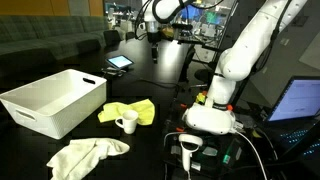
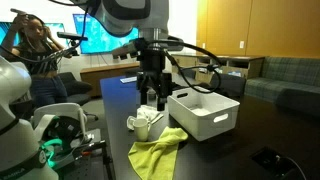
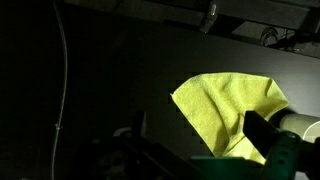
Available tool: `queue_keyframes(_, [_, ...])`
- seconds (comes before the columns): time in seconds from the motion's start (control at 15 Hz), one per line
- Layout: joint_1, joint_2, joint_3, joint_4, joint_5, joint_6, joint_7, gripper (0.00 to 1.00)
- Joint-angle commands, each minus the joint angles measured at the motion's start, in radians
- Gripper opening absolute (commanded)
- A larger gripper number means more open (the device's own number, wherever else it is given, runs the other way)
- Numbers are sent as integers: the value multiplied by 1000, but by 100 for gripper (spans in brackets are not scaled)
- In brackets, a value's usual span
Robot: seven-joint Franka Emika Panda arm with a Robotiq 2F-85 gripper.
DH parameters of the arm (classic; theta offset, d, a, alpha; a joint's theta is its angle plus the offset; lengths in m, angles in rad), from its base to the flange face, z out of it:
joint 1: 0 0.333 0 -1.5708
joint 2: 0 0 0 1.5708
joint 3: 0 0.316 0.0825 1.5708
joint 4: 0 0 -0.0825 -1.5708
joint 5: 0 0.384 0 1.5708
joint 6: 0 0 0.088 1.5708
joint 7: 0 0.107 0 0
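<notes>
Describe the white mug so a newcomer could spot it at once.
Find the large white bin on the dark table; a yellow cloth lies spread beside it. The white mug stands at that cloth's edge. It is the only small, hard, upright thing there, unlike the soft crumpled white cloth lying nearby.

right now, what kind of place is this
Likely a robotics lab or office: a person is near large screens, a white robot arm stands by the black table, and a sofa sits behind.
</notes>
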Motion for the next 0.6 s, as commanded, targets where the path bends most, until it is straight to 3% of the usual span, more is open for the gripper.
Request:
queue_keyframes(0.0, [4, 0, -3, 4, -1, -2, 1, 100])
queue_keyframes(0.33, [4, -1, -4, 12, -1, -2, 1, 100])
queue_keyframes(0.53, [4, 59, 8, 13, -11, 23, 42, 100])
